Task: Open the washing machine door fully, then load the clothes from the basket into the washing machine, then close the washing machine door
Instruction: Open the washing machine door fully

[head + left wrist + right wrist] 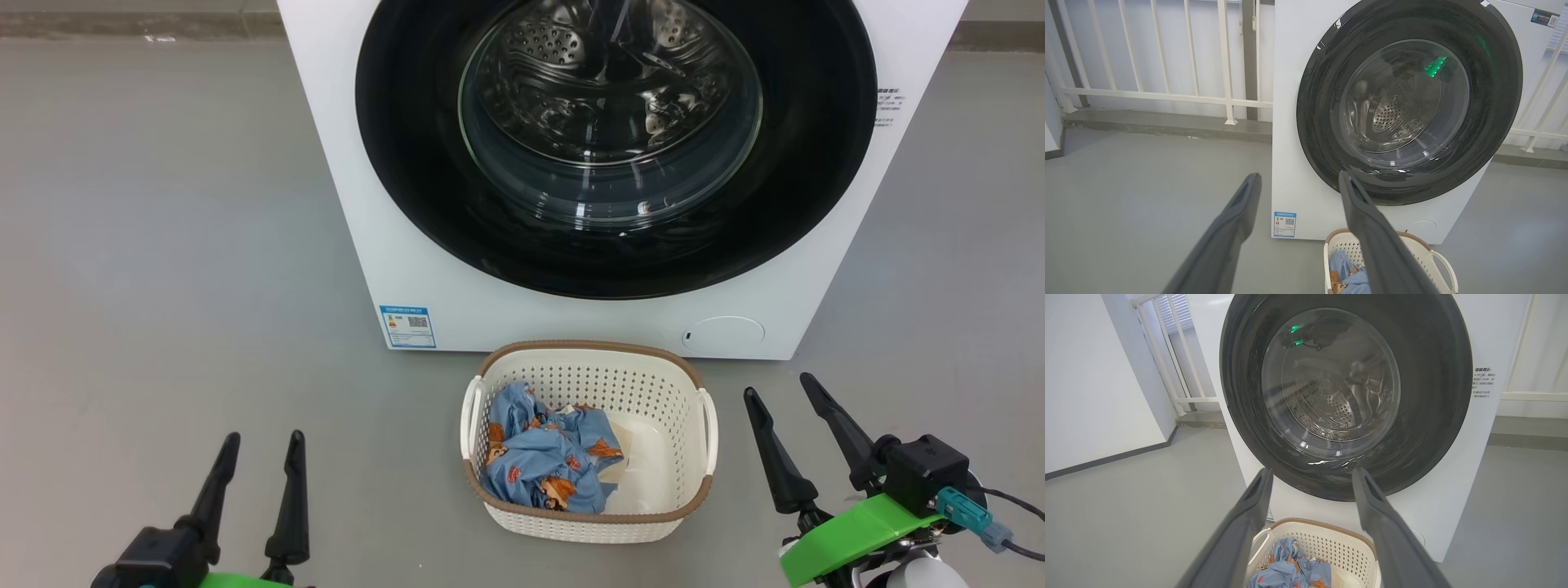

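- Head view: the door (612,122) sits shut, flush on the front of the machine (506,314). So the first step, opening it, looks not yet begun.
- The basket (588,348) stands on the floor (163,286) just in front of the machine, below the door. The clothes (543,457) lie bundled inside the basket, on the side toward the machine's left.
- The left gripper (264,437) hangs back from the machine, off its left front corner, fingers spread and holding nothing. The right gripper (779,385) hangs off the right front corner, also spread and empty. Neither touches the door.
- Left wrist view: the spread fingers (1237,212) point at the machine's lower left front, well apart from it. The drum (1396,114) shows through the closed glass.
- Right wrist view: the spread fingers (1372,506) frame the door's lower rim from a distance, with the basket between them and the machine.
- Next move, as a judgement: one arm must reach the door's rim and hook or pinch its free edge, then swing it wide. No handle or hinge side can be made out, so which edge to take cannot be told.
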You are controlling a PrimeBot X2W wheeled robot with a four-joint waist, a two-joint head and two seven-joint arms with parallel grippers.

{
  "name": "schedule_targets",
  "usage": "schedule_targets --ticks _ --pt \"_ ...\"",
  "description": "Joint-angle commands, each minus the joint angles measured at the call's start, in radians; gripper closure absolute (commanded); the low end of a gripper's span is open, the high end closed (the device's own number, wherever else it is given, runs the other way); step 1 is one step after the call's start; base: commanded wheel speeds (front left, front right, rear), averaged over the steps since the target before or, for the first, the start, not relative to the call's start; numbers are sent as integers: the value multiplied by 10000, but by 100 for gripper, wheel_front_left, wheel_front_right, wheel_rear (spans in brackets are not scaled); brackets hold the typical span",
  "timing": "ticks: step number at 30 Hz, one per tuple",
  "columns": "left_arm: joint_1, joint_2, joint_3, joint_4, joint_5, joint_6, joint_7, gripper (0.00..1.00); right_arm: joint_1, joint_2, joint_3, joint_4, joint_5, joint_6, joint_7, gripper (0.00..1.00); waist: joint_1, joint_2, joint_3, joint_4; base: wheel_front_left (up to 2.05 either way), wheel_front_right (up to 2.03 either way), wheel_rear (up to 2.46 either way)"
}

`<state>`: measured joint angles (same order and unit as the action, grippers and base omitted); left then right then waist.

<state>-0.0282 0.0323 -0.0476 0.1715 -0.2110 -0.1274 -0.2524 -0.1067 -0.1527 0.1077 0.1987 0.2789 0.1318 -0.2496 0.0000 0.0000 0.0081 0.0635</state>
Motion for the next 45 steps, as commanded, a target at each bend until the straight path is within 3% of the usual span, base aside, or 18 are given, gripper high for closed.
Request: schedule_targets --ticks 1,22,45 --pt "-312 179 341 -269 111 35 -93 0 -420 -38 170 -269 -11 -11 -122 0 0 0 4 1 0 0 0" --pt "-327 179 286 -107 349 125 -93 0 -417 -41 172 -266 -19 -11 -122 0 0 0 32 -7 10 11 -21" --pt "-387 179 225 -163 79 78 -93 0 -485 -47 122 -220 -6 -11 -122 0 0 0 59 -33 104 104 -208"
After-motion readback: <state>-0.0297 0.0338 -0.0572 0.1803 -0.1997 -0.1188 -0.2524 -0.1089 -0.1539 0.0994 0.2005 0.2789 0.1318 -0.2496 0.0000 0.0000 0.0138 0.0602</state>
